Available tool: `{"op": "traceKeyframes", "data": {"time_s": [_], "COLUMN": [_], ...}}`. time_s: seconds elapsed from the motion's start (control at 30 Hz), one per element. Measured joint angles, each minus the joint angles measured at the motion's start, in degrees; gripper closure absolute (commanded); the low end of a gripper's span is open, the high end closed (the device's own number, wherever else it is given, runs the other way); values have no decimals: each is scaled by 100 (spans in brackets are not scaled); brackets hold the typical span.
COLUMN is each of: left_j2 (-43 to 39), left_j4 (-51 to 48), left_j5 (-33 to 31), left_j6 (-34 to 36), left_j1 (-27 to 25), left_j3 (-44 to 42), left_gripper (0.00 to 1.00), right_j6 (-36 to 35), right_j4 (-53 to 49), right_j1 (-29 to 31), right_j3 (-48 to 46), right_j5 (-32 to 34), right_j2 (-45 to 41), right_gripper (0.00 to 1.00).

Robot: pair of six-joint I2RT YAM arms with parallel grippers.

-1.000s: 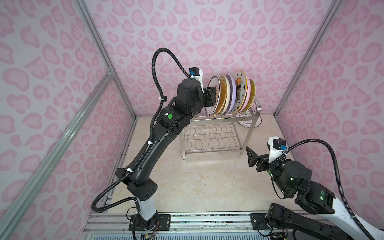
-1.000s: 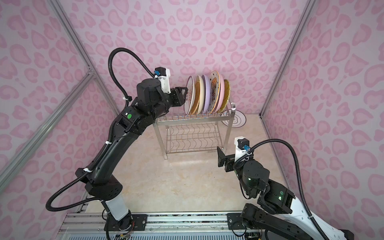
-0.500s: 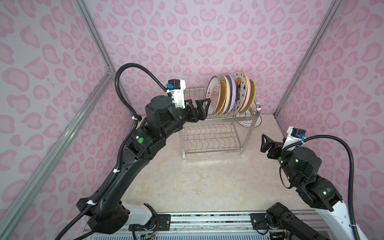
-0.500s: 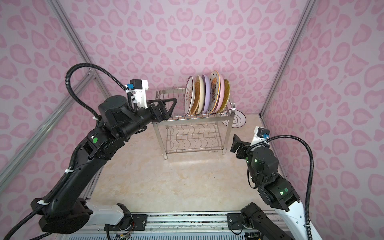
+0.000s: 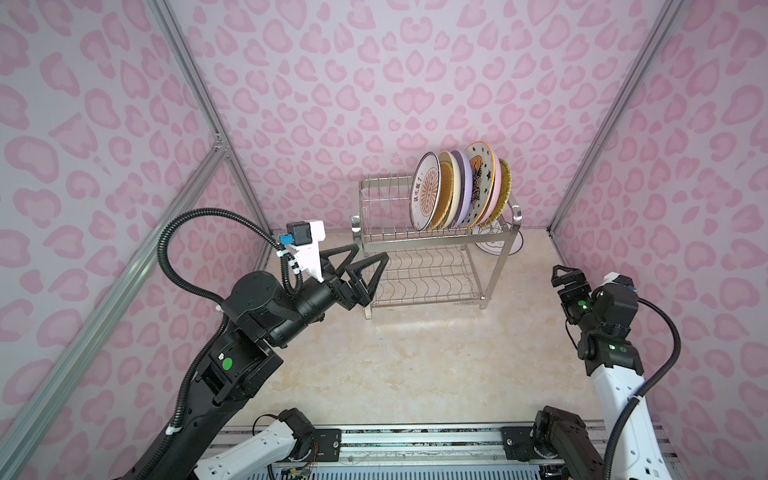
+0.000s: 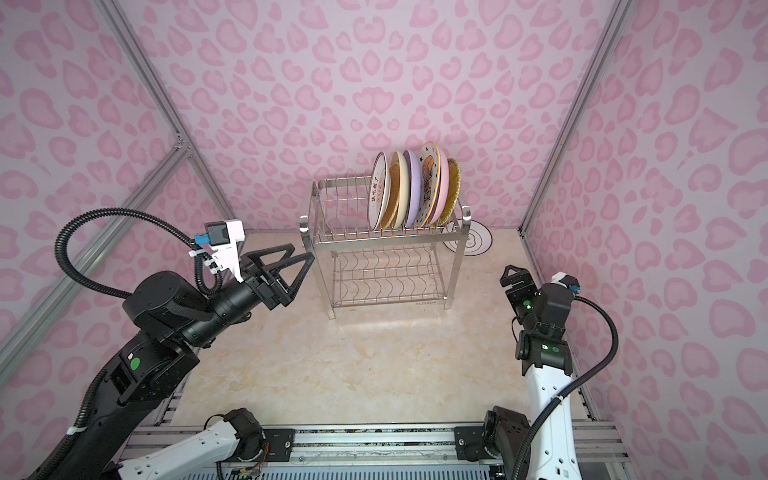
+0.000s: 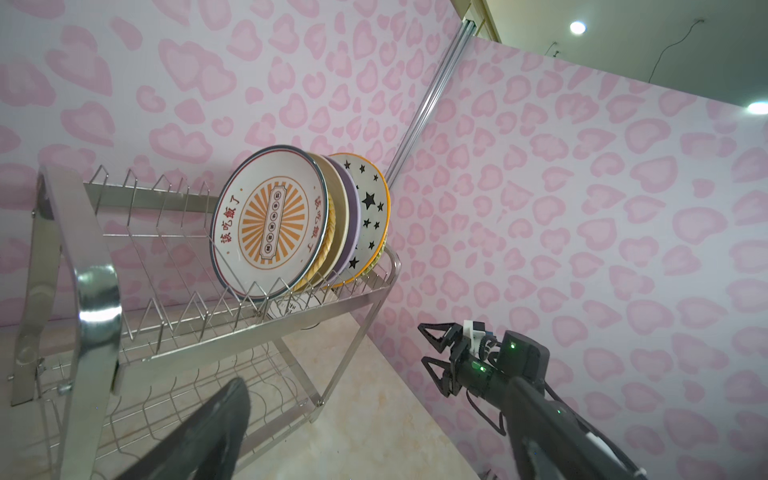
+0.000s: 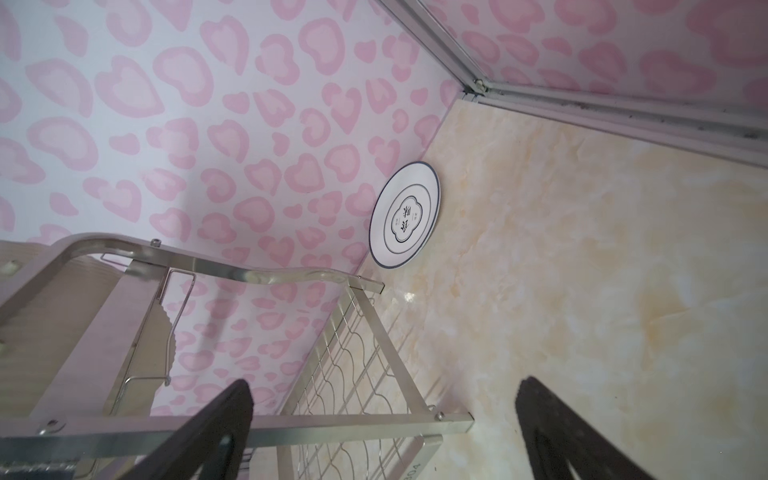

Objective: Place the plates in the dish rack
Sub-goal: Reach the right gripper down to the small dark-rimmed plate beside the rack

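Dish rack (image 5: 432,238) stands on the worktop (image 5: 395,353), upper centre in both top views. Seven plates (image 5: 426,191) stand on edge at the right end of its top tier, the rear ones mostly hidden. A printed plate (image 8: 405,214) lies flat by the back wall; in both top views the rack's right leg half hides it. My left pincer (image 5: 372,251) gapes empty just left of the rack. My right pincer (image 7: 422,344), near the right edge, is spread and empty.

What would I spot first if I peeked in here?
First the pink heart-spotted walls all around, then the bright row of plates standing on edge at the right end of the rack's top tier. One white plate lies alone on the table behind the rack. The left gripper and the right gripper are both open and empty.
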Motion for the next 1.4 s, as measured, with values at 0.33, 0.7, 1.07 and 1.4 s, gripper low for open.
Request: {"op": "traceKeyframes", "data": {"time_s": [0.33, 0.7, 1.07, 1.4], "left_j2": [-748, -1222, -1064, -955], "left_j4": [-42, -46, -37, 50], "left_j5": [179, 358, 455, 472], "left_j6": [-184, -400, -643, -728], "left_j1": [-2, -2, -2, -2], "left_j3": [-1405, -1891, -2065, -2065], "left_gripper": [3, 3, 3, 3], "right_j6": [1172, 2173, 2326, 2334], "right_j4": [2284, 4413, 4745, 4481], "right_j1": [337, 634, 551, 577], "right_j3": [-9, 605, 1744, 2852], "right_j5": [-74, -79, -153, -205], "right_j2": [2363, 5364, 6826, 7626], "right_gripper": [14, 23, 31, 38]}}
